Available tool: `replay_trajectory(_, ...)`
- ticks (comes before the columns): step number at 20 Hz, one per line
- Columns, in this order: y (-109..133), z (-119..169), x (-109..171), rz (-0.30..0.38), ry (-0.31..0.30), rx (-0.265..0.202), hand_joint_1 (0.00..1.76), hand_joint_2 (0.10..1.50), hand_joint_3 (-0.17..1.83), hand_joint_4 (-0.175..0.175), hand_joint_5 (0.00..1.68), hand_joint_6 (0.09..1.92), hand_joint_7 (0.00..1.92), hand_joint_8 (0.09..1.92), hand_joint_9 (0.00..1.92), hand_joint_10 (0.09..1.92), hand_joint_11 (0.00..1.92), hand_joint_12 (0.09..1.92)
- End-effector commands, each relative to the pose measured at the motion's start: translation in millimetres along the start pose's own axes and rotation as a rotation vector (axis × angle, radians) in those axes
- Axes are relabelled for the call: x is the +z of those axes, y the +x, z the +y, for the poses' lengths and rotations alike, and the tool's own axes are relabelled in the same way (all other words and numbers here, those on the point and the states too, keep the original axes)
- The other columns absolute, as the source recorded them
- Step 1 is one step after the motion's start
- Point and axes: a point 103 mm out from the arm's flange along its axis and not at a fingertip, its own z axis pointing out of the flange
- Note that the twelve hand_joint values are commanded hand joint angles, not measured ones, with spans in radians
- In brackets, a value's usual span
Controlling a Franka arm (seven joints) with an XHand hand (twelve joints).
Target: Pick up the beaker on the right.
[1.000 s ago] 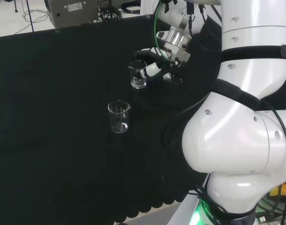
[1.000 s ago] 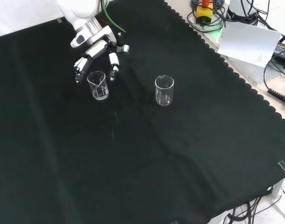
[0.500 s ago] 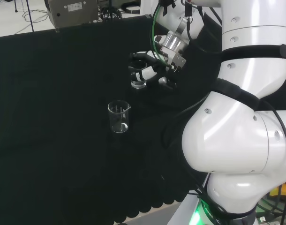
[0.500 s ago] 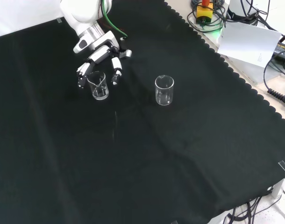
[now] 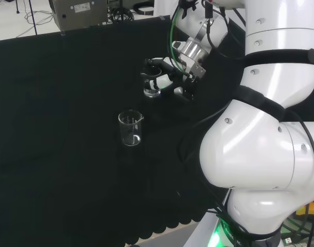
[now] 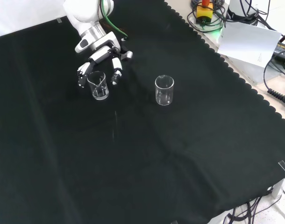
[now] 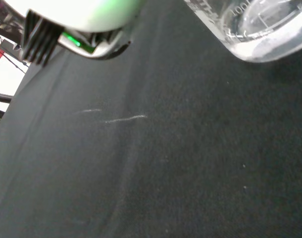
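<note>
Clear glass beaker [image 7: 250, 29], wrist view: we see white printed scale lines and figures on its wall, cut off by the view's edge, and read no full marking.
Second clear glass beaker [image 5: 131, 128], head view: we make out faint scale marks, too small to read.
Grey metal box [image 5: 77, 13] beyond the cloth: a pale label, its print too small for us.
White paper sheet [image 6: 249, 43], front view: small print, unreadable.

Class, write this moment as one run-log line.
phase: closing in | hand: open, fingers either side of far beaker | beaker: standing on cloth | second beaker: apart
</note>
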Motion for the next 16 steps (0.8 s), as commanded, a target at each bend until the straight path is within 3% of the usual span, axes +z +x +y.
replay_trajectory(1, -14.8, 4.0, -4.9, 0.013, -0.006, 0.001, 0.97, 0.47, 0.74, -0.017, 0.46, 0.09, 0.28, 0.65, 0.39, 0.61, 0.0, 1.38)
replay_trajectory(7, -21.3, 6.2, -6.8, 0.054, -0.042, 0.01, 0.99, 0.46, 0.75, -0.017, 0.5, 0.09, 0.33, 0.66, 0.45, 0.6, 0.01, 1.4)
replay_trajectory(16, -11.6, 13.8, -0.5, 0.031, 0.011, -0.048, 1.01, 0.46, 0.77, -0.015, 0.54, 0.1, 0.37, 0.67, 0.5, 0.59, 0.06, 1.39)
